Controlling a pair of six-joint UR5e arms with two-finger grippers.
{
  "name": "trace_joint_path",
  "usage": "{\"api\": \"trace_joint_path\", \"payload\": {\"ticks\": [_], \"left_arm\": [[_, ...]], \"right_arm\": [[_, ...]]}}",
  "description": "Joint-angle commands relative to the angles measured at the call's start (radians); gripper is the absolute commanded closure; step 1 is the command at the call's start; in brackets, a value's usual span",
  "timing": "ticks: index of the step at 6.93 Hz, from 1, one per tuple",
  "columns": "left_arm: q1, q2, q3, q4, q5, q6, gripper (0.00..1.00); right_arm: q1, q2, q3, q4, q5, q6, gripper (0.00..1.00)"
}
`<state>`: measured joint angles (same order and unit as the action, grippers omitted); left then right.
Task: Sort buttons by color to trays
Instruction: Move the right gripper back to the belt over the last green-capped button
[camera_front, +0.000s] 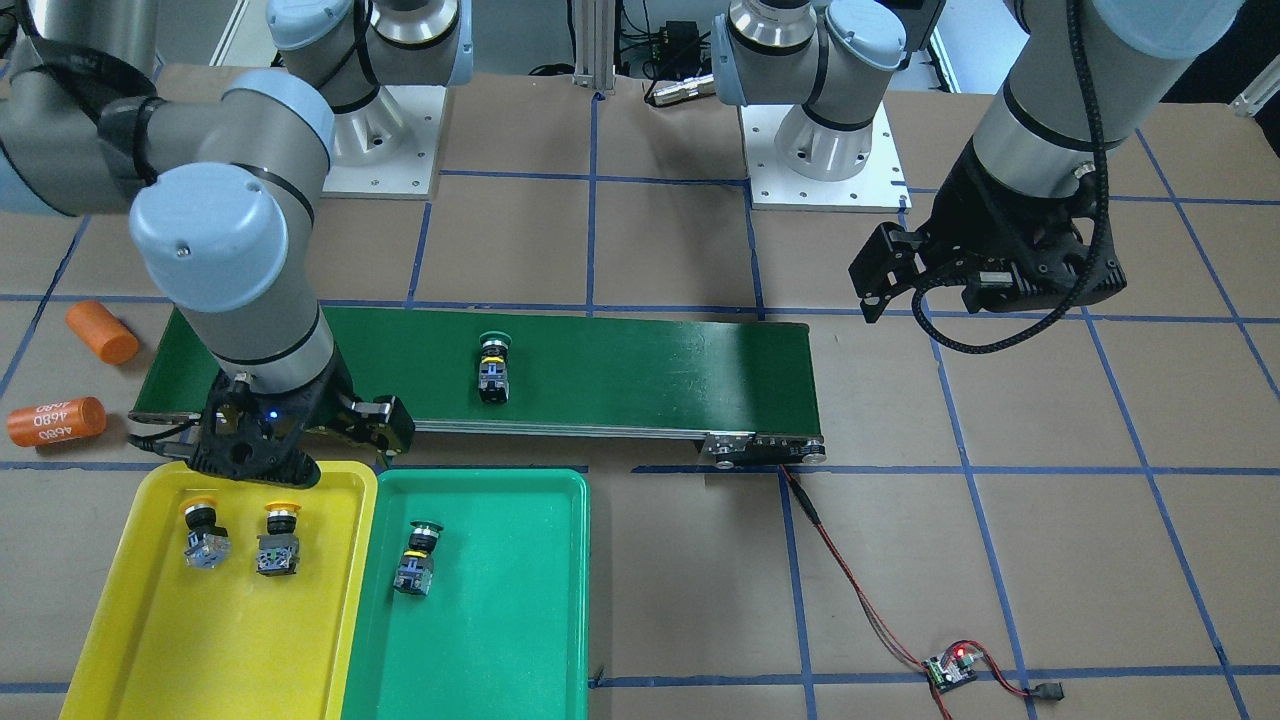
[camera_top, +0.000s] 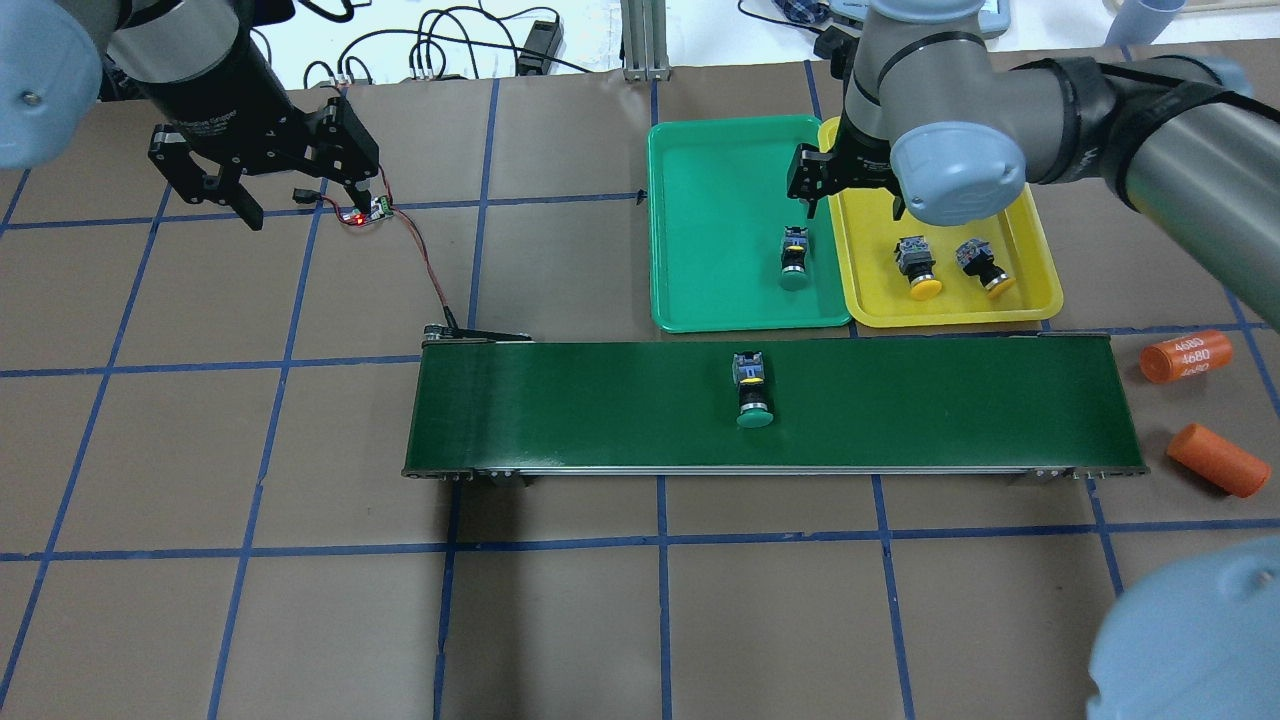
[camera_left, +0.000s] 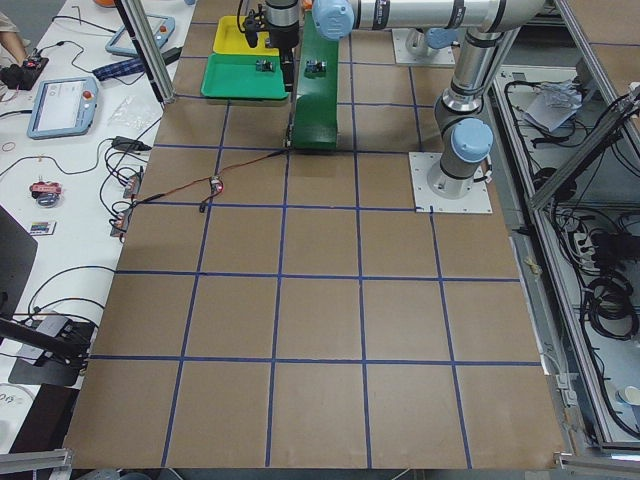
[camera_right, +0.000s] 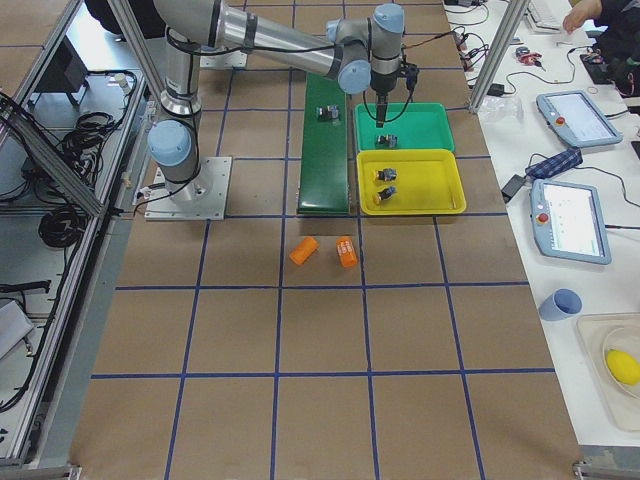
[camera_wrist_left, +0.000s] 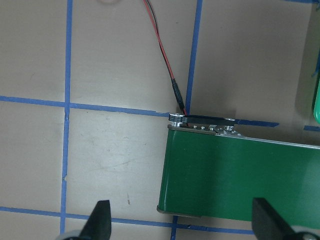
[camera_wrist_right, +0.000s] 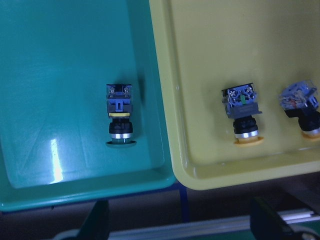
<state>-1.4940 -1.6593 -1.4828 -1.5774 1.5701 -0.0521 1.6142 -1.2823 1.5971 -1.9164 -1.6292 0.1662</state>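
Hovering, R gripper (camera_wrist_right: 182, 222) gapes empty (L gripper (camera_wrist_left: 181, 220) too). Next: pick green button (camera_top: 752, 392) off belt (camera_top: 950, 400) into green tray (camera_top: 705, 190).

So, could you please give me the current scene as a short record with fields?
yellow tray: holds both yellow buttons
green tray: holds the sorted green button
conveyor belt: carries the unsorted green button
left gripper: open, empty, near the belt's end
right gripper: open, empty, above the trays' shared edge
table: two orange cylinders beside the belt
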Motion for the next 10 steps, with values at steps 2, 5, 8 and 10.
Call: {"api": "trace_joint_path", "payload": {"ticks": [2,5,8,10], "left_arm": [[0.001,0.013,-0.013,-0.001,0.001,0.0,0.0],[0.0,0.009,-0.01,0.002,0.001,-0.002,0.0],[0.0,0.001,-0.001,0.0,0.002,-0.003,0.0],[0.0,-0.005,0.002,-0.001,0.002,-0.003,0.0]], "right_arm": [[0.012,-0.177,0.129,0.183,0.021,0.068,0.01],[0.018,-0.235,0.273,0.07,0.063,0.073,0.02],[0.018,-0.177,0.293,0.034,0.12,0.072,0.01],[0.018,-0.114,0.293,0.017,0.144,0.075,0.0]]}}
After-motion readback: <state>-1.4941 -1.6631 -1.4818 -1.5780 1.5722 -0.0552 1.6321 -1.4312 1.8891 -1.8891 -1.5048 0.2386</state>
